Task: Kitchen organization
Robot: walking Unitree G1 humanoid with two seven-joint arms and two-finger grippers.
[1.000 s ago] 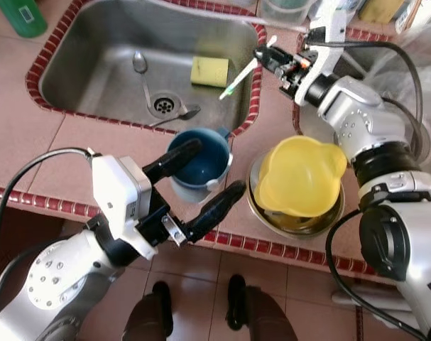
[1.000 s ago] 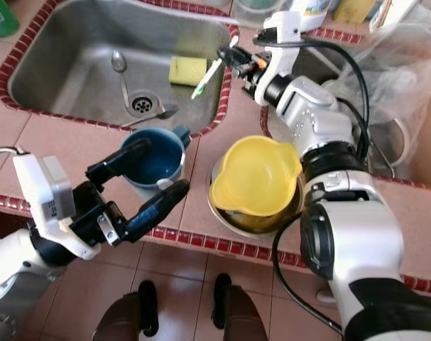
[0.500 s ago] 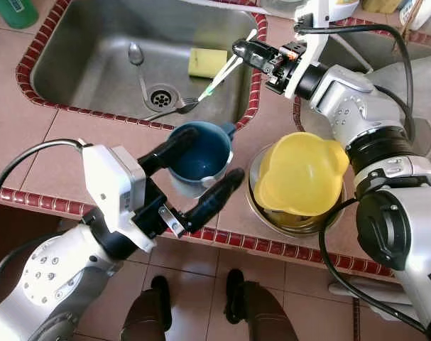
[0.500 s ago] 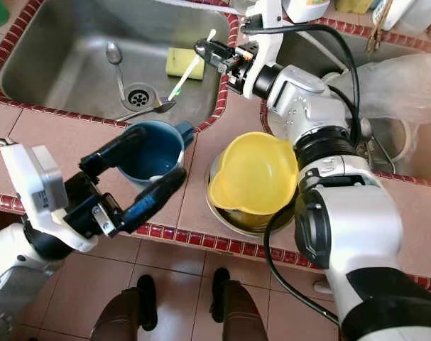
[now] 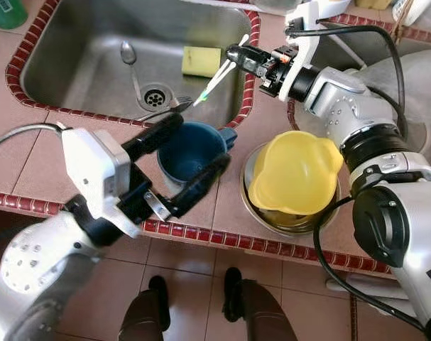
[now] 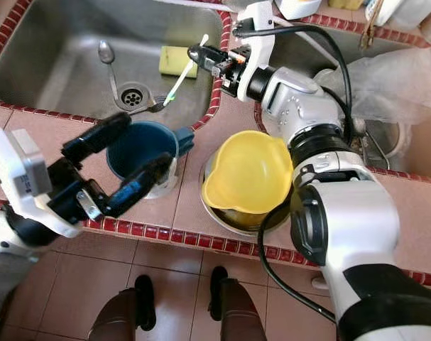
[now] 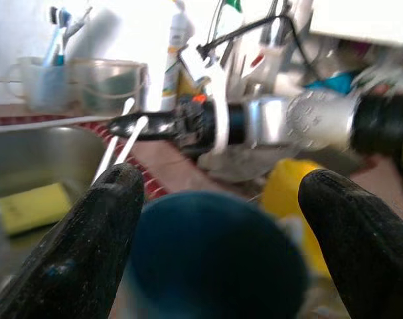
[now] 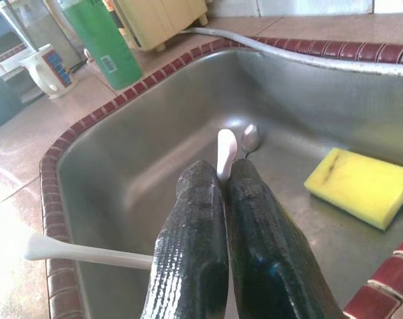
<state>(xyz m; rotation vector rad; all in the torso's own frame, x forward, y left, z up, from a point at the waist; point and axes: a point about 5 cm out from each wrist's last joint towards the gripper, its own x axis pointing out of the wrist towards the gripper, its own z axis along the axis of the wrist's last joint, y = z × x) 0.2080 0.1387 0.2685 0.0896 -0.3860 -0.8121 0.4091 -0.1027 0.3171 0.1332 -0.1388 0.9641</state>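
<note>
Right end effector [image 5: 233, 53] carried toothbrushes [image 5: 219, 73] leftward — over sink [image 5: 80, 42].

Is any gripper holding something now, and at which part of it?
The right gripper is shut on two white utensils, near their upper ends. The left gripper is open around the blue cup, holding nothing.

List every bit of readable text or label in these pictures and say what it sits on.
No text can be read.
Green bottle: a white label patch, print too small to read.
White mug: a blue and red design, too blurred to read.
Bottle behind the sink: its printed label is blurred.
Left gripper's white housing: a small sticker, illegible.
</note>
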